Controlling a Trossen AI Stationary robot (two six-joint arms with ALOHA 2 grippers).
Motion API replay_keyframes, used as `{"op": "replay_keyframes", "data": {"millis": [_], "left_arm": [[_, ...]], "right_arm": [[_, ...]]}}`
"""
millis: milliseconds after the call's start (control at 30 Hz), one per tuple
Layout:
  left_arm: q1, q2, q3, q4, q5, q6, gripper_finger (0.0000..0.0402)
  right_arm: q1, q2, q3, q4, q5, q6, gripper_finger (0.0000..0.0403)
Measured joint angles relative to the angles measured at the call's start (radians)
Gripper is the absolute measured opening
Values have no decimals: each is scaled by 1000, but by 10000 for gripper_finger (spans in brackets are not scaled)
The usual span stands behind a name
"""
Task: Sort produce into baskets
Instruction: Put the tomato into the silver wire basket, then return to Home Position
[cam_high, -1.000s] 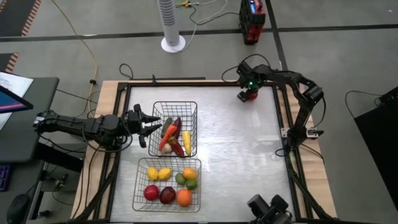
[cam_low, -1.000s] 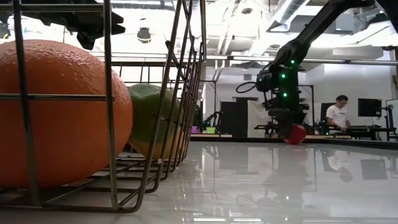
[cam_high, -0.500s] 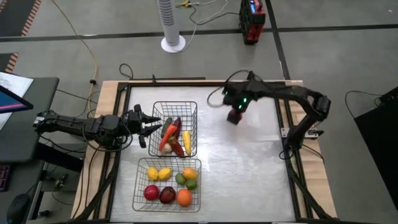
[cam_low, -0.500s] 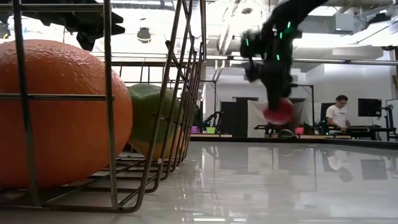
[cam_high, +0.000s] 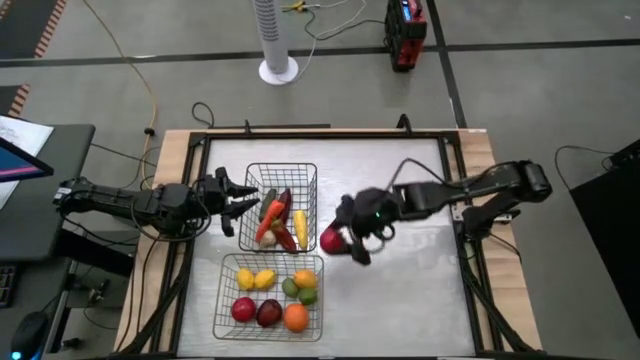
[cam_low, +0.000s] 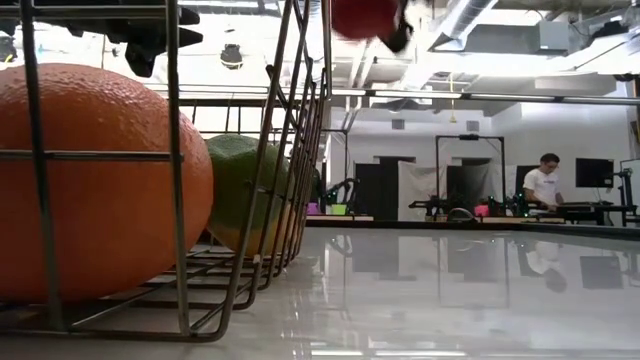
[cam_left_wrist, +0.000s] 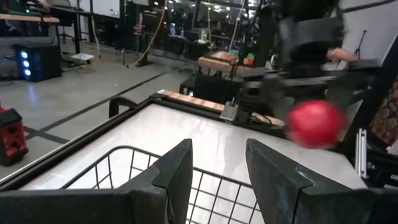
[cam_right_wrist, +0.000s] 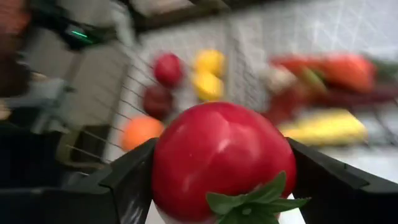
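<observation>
The right gripper (cam_high: 338, 240) is gripping a red tomato (cam_high: 331, 239) between its fingers (cam_right_wrist: 127, 180), holding it clear of the white table (cam_high: 400, 270), just beside the right edge of the far basket (cam_high: 300, 172) and above the near basket's (cam_high: 222, 300) far right corner. From the right wrist the tomato (cam_right_wrist: 214, 160) is filling the gap between both fingers, its green leaf showing underneath. In the low view the tomato (cam_low: 364, 14) is hanging high, above the basket wire.

The left gripper (cam_high: 235, 203) is hovering at the far basket's left side, its fingers (cam_left_wrist: 174, 177) spread apart with nothing between them; from its wrist the tomato (cam_left_wrist: 315, 123) is showing beyond the basket rim (cam_left_wrist: 118, 155).

The far basket is holding the long pieces: a red pepper (cam_high: 271, 214), a purple eggplant (cam_high: 284, 203), a yellow one (cam_high: 300, 228), a red one (cam_high: 286, 240) and a pale garlic (cam_high: 268, 238).

The near basket is holding the round pieces: two yellow lemons (cam_high: 254, 279), an orange (cam_high: 304, 279), two green limes (cam_high: 299, 291), a red apple (cam_high: 243, 308), a dark red fruit (cam_high: 269, 314) and a big orange (cam_high: 295, 317). In the low view the big orange (cam_low: 90, 180) and a lime (cam_low: 245, 190) are sitting behind the wire.

A person (cam_low: 544, 184) is standing in the room behind the table
</observation>
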Motion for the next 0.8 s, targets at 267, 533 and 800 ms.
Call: {"op": "replay_keyframes", "data": {"millis": [267,533,800], "left_arm": [[0,0,0,5,28,7,137],[0,7,-1,-1,37,6,137],[0,4,-1,14,36,34,137]], "right_arm": [[150,122,2,366,16,-73,347],[167,264,37,480,16,-102,386],[123,160,40,269,126,-112,393]]}}
